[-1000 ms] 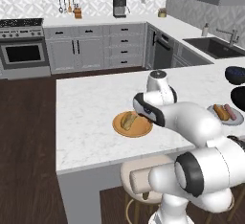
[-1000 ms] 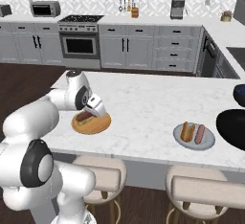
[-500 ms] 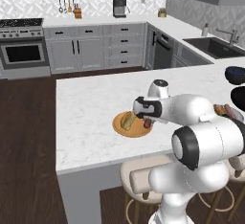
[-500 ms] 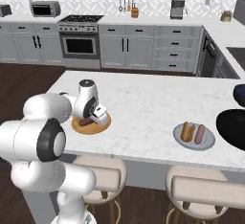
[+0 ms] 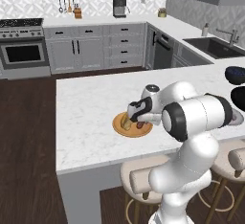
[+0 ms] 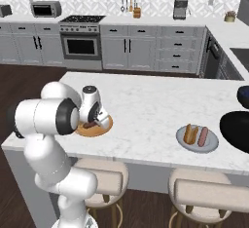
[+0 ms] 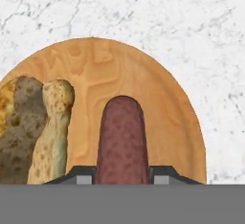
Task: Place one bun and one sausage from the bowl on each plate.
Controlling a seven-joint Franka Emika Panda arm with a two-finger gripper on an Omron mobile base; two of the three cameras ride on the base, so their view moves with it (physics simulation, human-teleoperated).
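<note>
In the left base view, the arm is bent low over the white marble tabletop (image 5: 91,108), and the claw (image 5: 135,120) is set down at the wooden plate (image 5: 130,128), on which a tan bun (image 5: 125,121) and a dark red sausage (image 5: 139,125) can be made out; the edge of the black bowl (image 5: 238,96) is seen at the far right of the tabletop, well apart from the plate. In the right base view, the claw (image 6: 92,123) is seen lowered onto the same wooden plate (image 6: 99,128) near the tabletop's (image 6: 146,100) left end, while the grey plate (image 6: 197,145) lies further right with a bun (image 6: 190,133) and a sausage (image 6: 203,135) side by side on it, and the black bowl (image 6: 236,129) is found just beyond it at the right edge. In the hand view, the claw (image 7: 122,176) is shown clamped on the sausage (image 7: 121,139), one dark fingertip (image 7: 79,176) pressed to each side of it; the sausage lies over the wooden plate (image 7: 162,98), just beside the bun (image 7: 40,127), which rests on the plate's left part.
</note>
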